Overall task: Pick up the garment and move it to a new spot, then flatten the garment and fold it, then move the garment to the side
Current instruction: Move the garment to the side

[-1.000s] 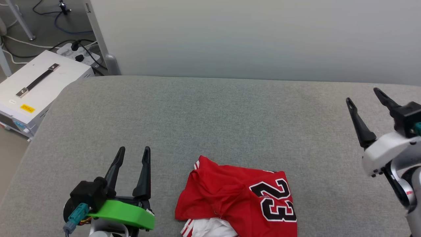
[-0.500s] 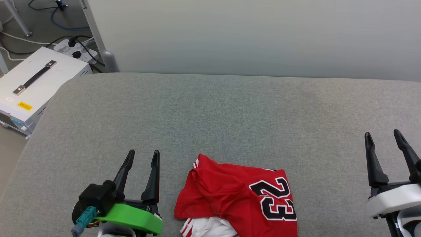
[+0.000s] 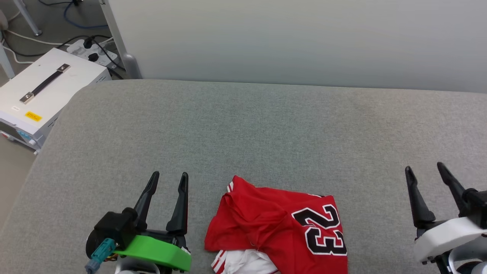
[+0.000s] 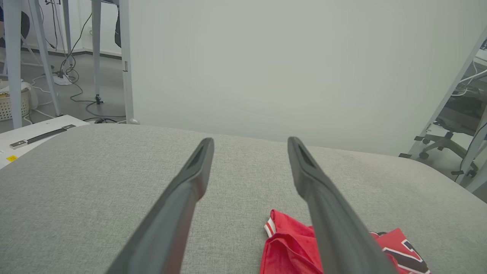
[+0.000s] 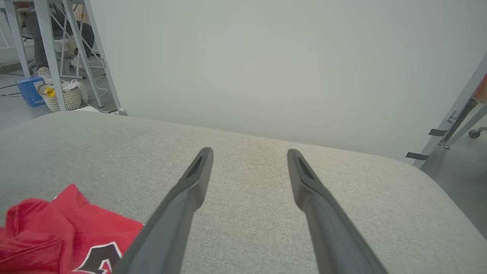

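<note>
The garment [image 3: 277,224] lies crumpled on the grey pad [image 3: 243,133], unmoved since a second ago. I see the left gripper [image 3: 169,174] just left of it, fingers apart and empty. The right gripper [image 3: 424,166], well to its right and likewise spread, has drawn back nearer me.

Grey fabric surface [image 3: 266,125], maybe padded table; crumpled red garment [image 3: 258,222] lying near front edge.

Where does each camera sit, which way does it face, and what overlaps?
Head: on the robot's head, looking forward-down at the grey cushion and garment; left end effector and right end effector show.
Left wrist: left arm, looking along its own fingers toward the wall.
Right wrist: right arm, likewise.
Shared: all three catch the garment.
</note>
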